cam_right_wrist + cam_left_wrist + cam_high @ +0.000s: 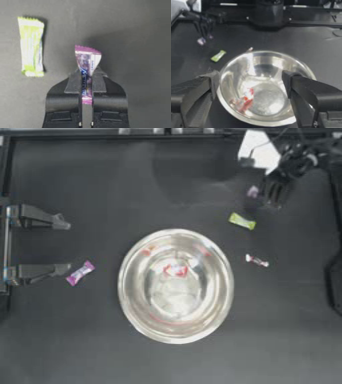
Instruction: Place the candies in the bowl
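Right hand (86,82) pinching purple candy (86,62), left hand (63,245) parked

Your bowl (176,286) is shiny silver metal, smooth like a mirror, and you can see light and red colours bounce around inside it. The red candy (176,270) in it has a glossy wrapper. The table (80,338) is dark and dull, with a slightly rough, grainy look. The purple candy (86,65) that your right gripper (86,75) pinches has a thin, crinkly wrapper with a soft shine and a zigzag edge. The green candy (31,46) has the same smooth, slightly shiny wrapper. Both grippers look like dull black plastic; the left gripper (249,83) looks matt too.
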{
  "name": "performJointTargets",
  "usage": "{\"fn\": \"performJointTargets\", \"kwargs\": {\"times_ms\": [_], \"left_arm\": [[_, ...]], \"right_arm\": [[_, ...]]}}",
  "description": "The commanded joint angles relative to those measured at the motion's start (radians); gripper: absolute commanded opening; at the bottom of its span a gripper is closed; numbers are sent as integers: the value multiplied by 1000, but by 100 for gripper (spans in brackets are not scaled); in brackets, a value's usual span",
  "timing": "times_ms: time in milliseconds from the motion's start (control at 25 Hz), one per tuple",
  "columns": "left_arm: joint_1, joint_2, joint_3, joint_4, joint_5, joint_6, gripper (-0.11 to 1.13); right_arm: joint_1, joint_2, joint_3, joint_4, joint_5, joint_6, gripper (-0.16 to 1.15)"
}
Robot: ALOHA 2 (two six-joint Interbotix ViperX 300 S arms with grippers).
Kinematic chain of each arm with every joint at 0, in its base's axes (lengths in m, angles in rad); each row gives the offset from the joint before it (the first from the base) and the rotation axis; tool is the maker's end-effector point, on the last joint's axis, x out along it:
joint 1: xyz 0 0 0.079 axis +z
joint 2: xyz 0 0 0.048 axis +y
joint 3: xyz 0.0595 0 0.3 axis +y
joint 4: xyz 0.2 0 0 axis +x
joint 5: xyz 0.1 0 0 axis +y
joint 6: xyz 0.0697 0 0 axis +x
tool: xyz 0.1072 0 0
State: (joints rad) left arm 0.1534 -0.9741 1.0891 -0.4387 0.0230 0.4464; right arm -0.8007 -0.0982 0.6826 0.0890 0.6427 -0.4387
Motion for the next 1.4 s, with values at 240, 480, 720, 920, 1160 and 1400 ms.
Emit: {"fn": "performJointTargets", "kwargs": {"times_ms": [240,480,720,920,1160,1400], "left_arm": [[5,20,-21,-3,-8,0,102],[8,20,-21,-2,-6,2,102],[9,20,-18,-2,-6,2,102],[17,18,-15,-2,-6,0,102],[20,18,-14,-2,-6,0,102],[21,20,-11,-2,-6,0,102]], "right_arm": [[115,-221,-106,57,95,2,22],[267,-290,-152,155,89,5,22],[422,-262,-179,184,14,41,22],[514,-189,-209,195,-57,51,22],[580,-84,-239,215,-114,49,23],[612,2,-236,256,-169,48,24]]}}
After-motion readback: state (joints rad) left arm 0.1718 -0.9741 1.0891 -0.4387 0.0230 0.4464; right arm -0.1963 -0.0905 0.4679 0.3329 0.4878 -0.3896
